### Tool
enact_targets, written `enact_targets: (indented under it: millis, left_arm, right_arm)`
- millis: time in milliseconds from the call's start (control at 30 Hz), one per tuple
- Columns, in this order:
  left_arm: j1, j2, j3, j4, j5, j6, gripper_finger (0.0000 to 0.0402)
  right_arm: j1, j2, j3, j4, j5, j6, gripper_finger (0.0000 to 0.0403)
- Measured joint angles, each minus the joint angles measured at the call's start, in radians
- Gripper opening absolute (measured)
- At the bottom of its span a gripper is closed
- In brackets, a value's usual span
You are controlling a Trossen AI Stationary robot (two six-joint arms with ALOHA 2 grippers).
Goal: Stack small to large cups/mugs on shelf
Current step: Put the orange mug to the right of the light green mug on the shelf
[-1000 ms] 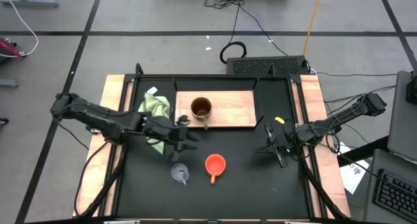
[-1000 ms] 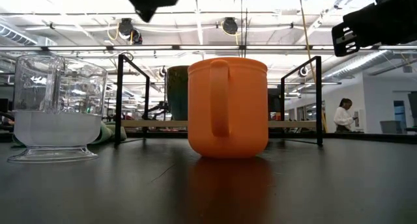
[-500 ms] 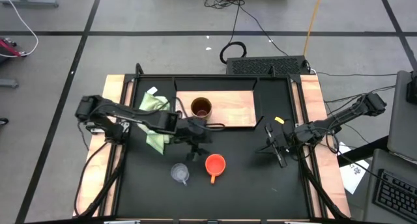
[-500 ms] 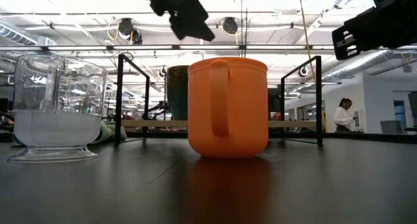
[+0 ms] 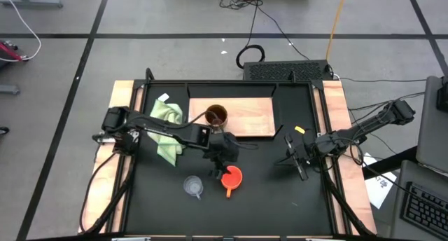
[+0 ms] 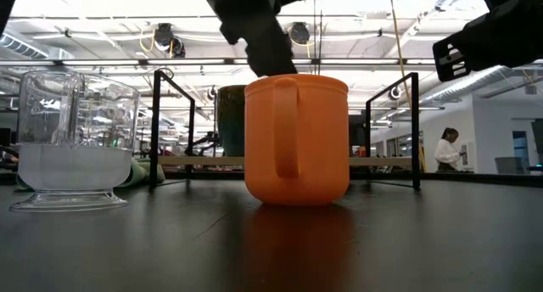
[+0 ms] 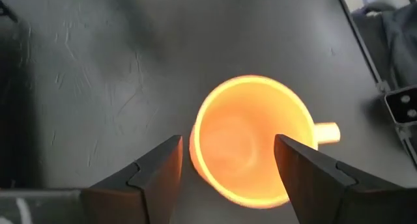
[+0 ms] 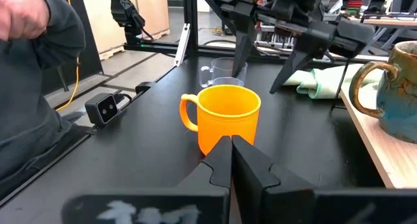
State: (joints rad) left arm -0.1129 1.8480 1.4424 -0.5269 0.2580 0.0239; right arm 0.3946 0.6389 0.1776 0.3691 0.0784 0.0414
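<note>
1. Directly below left gripper (image 5: 225, 159): orange cup (image 5: 232, 176), upright on black tabletop (image 5: 280, 192), handle toward table's front edge.
2. Fingers (image 7: 156, 168) spread apart, one on each side of the cup's rim in left wrist view, not touching it; nothing held.
3. From low view: left gripper (image 6: 254, 29) just above the cup (image 6: 296, 139) rim, coming in from above.
4. Beside left gripper, toward the front-left corner: clear cup (image 5: 193, 187), upright, near the orange cup but apart from it.
5. Behind left gripper, toward the table's back: wooden shelf (image 5: 252, 118) with brown mug (image 5: 216, 117) upright on its left part, handle pointing forward.
6. Left of shelf, under the left arm: green cloth (image 5: 168, 122), crumpled.
7. Right gripper (image 5: 295, 159) idle above the tabletop at the right side, well apart from all cups; fingers (image 8: 254, 162) pressed together, empty.
8. Ahead of right gripper in its wrist view: orange cup (image 8: 227, 116), clear cup (image 8: 221, 69) beyond it, brown mug (image 8: 391, 90) on the shelf edge (image 8: 378, 146).
9. At that view's edge: a person's grey sleeve (image 8: 39, 87).
</note>
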Motion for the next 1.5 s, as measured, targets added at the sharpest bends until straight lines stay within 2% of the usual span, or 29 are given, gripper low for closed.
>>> enact_targets:
  millis: [1500]
  left_arm:
    - [-0.001, 0.116, 0.0, 0.054, 0.035, -0.006, 0.0246]
  right_arm:
    - [0.0, 0.001, 0.0, -0.029, -0.001, 0.026, 0.0]
